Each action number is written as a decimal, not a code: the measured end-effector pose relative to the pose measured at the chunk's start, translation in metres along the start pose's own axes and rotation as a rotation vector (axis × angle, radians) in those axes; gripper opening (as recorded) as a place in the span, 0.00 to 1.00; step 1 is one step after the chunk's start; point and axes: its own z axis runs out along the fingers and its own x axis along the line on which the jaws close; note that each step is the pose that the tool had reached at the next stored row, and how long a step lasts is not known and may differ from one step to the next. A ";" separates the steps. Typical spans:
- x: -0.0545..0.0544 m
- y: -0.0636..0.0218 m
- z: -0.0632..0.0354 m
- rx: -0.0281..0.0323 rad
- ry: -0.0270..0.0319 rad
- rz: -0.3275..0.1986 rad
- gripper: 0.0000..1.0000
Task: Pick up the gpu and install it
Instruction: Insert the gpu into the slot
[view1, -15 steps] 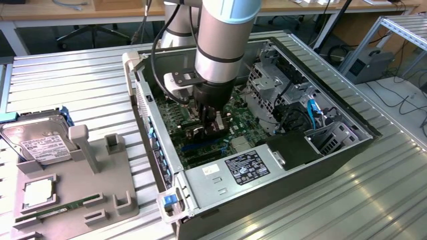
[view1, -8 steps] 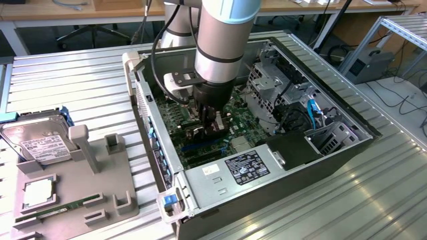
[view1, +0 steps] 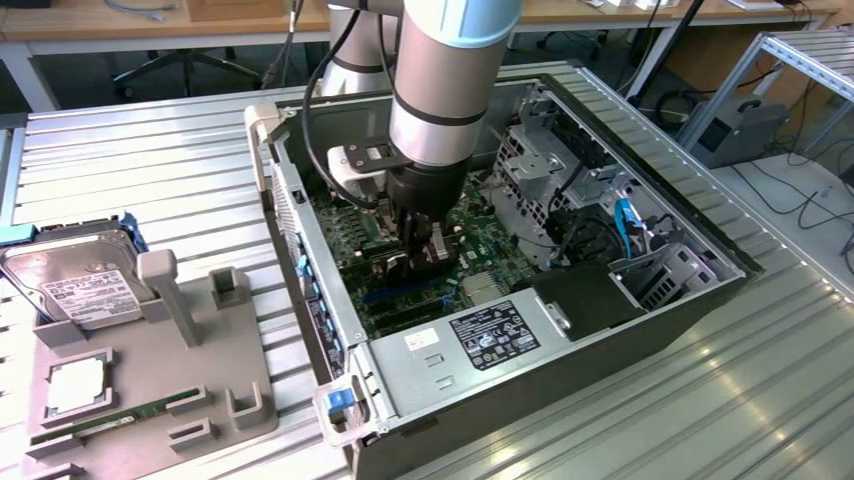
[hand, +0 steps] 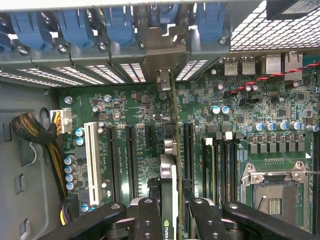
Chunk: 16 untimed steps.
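**The gpu (hand: 169, 200), a thin dark expansion card with a silvery metal end bracket, is gripped edge-on over the slots**

Wrist view first: the black two-finger gripper (hand: 172, 220) is clenched on the gpu, one pad on each face. The card stands on edge above the green motherboard (hand: 135, 100), between the long black expansion slots (hand: 112, 160). Its long axis runs from the fingers straight out to the case's rear wall, and the bracket end (hand: 162, 80) points at the row of blue plastic latches (hand: 75, 25). I cannot tell whether the lower edge touches a slot.

Now the exterior view: the gripper (view1: 418, 240) is deep in the open grey computer case (view1: 307, 300), at picture centre. The rear wall lies about nine o'clock from it. Further out at nine o'clock, a silver hard drive (view1: 80, 290) rests on a grey holder (view1: 174, 400).

The danger, as I judge it, is a card slightly off the slot line. Pressed down, it would jam or bend. The bracket could also snag the rear frame.
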 end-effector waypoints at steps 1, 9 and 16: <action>0.000 0.0000 0.0000 -0.0001 0.0002 0.000 0.27; 0.000 0.0001 0.0016 0.0001 -0.0001 0.000 0.27; 0.000 0.0001 0.0016 0.0001 0.0000 0.000 0.27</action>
